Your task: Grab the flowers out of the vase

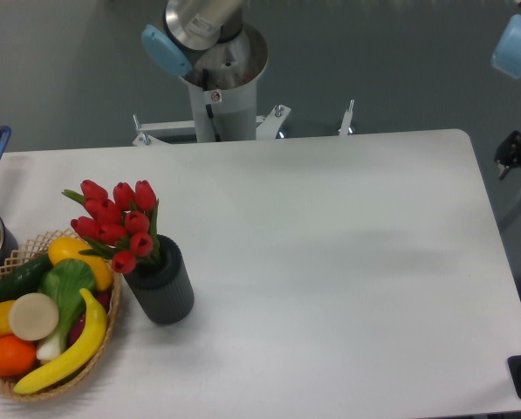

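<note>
**Tulips in vase, arm away**

Flowers (116, 220) stand in the vase (161, 288), touching the basket (103, 345) at the table's (330, 262) left. Only arm base (216, 52) and a right-edge part show; gripper partly seen, jaws cannot be told.

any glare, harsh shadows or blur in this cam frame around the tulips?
Fixed camera: lighting soft and even, no glare on the table; only a faint shadow by the vase; flowers slightly soft but readable; arm base and the blue part at top right look blurrier.
</note>
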`<state>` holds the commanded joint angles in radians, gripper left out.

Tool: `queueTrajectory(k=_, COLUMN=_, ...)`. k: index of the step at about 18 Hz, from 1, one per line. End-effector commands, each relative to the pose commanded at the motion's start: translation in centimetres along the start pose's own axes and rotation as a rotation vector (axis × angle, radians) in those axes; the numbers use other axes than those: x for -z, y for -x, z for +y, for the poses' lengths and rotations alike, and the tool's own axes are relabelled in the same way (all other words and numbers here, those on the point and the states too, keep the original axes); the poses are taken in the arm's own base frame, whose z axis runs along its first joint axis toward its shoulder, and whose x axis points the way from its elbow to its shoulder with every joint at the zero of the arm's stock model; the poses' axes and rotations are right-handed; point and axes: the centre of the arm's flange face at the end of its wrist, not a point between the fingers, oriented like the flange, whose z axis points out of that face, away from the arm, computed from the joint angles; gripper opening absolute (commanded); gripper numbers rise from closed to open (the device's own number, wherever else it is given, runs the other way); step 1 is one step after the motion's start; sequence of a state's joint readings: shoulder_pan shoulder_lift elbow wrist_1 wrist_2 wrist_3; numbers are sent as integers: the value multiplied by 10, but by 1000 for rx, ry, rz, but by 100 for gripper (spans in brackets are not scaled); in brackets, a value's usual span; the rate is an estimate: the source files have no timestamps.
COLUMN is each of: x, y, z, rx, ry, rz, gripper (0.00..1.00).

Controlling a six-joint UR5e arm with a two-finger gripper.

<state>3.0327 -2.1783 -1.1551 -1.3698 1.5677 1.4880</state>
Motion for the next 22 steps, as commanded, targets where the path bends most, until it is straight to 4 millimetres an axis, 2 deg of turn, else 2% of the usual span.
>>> queueTrajectory(k=4, x=8, y=0, z=-2, rx=-37, ry=5, rz=-16, gripper=100)
queueTrajectory(k=7, x=6, y=-3, z=-4, rx=-69, ry=22, rz=-14, gripper=100)
queueTrajectory(k=11, x=23, y=-15, z=5, rx=-58, ry=20, rz=-29, gripper=100)
queueTrajectory(k=14, x=10, y=-23, z=1, rx=-54, ry=23, rz=-6, gripper=100)
queueTrajectory(k=15, x=4, y=-27, z=2, rx=-46, ry=15, rz=-12, gripper=100)
queueTrajectory(k=17, x=9, y=-41, z=4, rx=26, ry=-31, rz=-54, gripper=100)
queueTrajectory(k=19, x=-3, y=-52, z=-1, rx=90, ry=-104, rz=-54, gripper=100)
queueTrajectory(k=22, x=7, y=-82, z=-7, rx=100, ry=-199, rz=-74, gripper=100)
